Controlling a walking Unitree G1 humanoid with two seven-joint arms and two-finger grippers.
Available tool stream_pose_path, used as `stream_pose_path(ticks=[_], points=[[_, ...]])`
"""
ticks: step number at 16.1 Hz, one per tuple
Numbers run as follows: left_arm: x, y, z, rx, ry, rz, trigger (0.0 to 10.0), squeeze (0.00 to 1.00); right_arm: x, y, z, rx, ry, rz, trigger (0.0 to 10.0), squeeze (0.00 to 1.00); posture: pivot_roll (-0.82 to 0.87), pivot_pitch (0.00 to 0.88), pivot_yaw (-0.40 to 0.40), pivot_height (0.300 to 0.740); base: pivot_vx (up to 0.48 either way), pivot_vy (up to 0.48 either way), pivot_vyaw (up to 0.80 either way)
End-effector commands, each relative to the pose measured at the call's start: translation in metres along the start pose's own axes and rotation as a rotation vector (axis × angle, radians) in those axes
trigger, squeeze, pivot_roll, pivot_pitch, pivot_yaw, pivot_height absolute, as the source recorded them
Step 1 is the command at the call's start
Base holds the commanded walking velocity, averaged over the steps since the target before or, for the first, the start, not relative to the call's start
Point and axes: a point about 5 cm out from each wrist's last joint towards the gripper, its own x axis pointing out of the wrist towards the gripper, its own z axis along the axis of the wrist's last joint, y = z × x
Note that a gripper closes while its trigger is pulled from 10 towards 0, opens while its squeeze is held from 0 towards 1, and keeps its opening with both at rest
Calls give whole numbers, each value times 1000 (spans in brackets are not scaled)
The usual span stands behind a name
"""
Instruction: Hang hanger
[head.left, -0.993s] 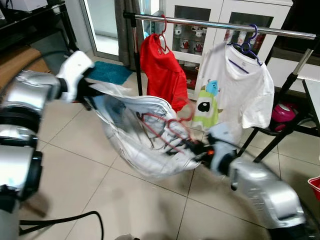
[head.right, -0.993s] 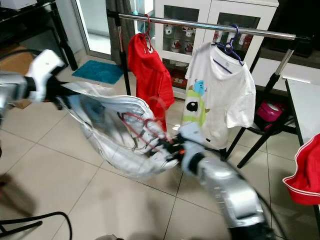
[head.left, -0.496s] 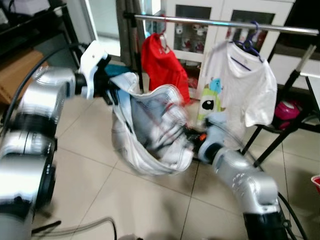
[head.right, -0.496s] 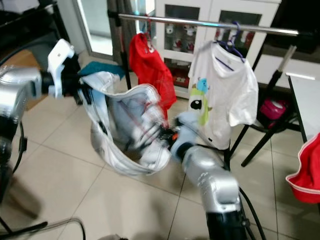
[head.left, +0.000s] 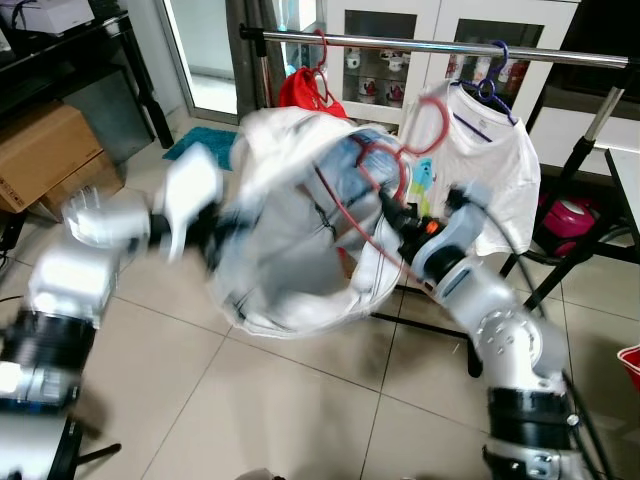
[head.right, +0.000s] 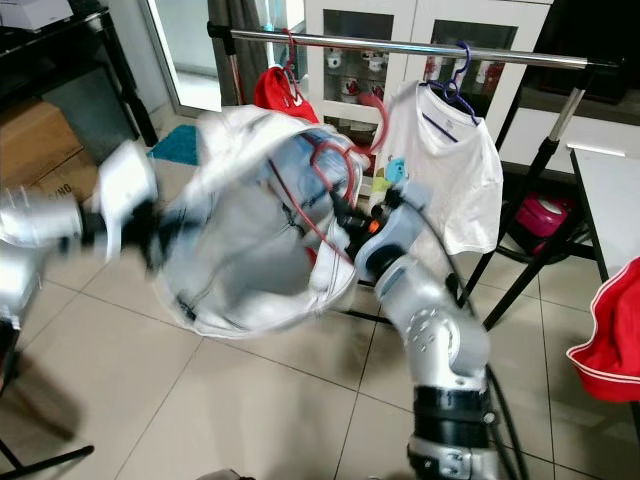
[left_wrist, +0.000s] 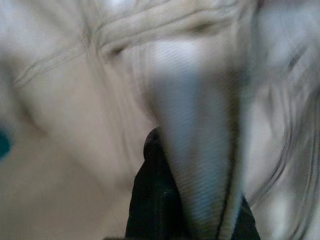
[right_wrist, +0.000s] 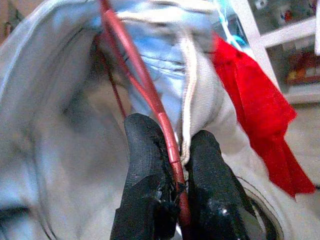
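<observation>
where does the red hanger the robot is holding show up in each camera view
Left eye: red hanger at centre, hook near the rail, inside the white garment.
Right eye: hanger at centre, above the right gripper.
Left wrist: blurred cloth; I cannot make it out there.
Right wrist: its wire runs up from between the black fingers.
Shared landmark: the red shirt hanging on the rail.

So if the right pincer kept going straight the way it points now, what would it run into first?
Most likely the pale garment it is carrying: the right pincer is shut on the red hanger and points into the cloth's folds. The red shirt lies off to one side, though depth is hard to judge.
</observation>
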Motion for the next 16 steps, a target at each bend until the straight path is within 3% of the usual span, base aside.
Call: stream_pose_path(ticks=[1, 2, 3, 4, 6, 7, 9, 10, 13, 16], points=[[-4, 6, -25, 22, 131, 89, 0, 0, -5, 14, 29, -19, -143, 98, 0, 0, -92, 0, 59, 740, 0, 0, 0], [-4, 9, -38, -2, 164, 180, 0, 0, -10, 20, 34, -50, -149, 158, 0, 0, -102, 0, 57, 740, 0, 0, 0], [-4, 11, -39, -14, 151, 208, 0, 0, -12, 22, 36, -55, -151, 180, 0, 0, -102, 0, 57, 740, 0, 0, 0], [2, 10, -37, -45, 75, 239, 0, 0, -18, 28, 38, -87, -140, 244, 0, 0, -103, 0, 54, 740, 0, 0, 0], [8, 11, -34, -81, 14, 257, 78, 0, -20, 33, 37, -125, -118, 286, 0, 0, -121, 0, 55, 740, 0, 0, 0], [12, 11, -32, -67, -25, 259, 10000, 0, -22, 35, 36, -150, -103, 299, 0, 0, -121, 0, 55, 740, 0, 0, 0], [20, 5, -22, -128, -135, 194, 10000, 0, -23, 34, 34, -195, -79, 279, 0, 0, -128, 0, 55, 740, 0, 0, 0], [21, -4, -22, -118, -147, 95, 10000, 1000, -22, 29, 32, -234, -60, 242, 0, 0, -131, 0, 56, 740, 0, 0, 0], [11, -20, -18, -107, -186, -113, 10000, 1000, -21, 23, 32, -272, -49, 197, 0, 0, -128, 0, 54, 740, 0, 0, 0], [-4, -22, -11, -99, -230, -202, 10000, 1000, -21, 20, 30, -300, -30, 198, 0, 0, -115, 0, 41, 740, 0, 0, 0]])
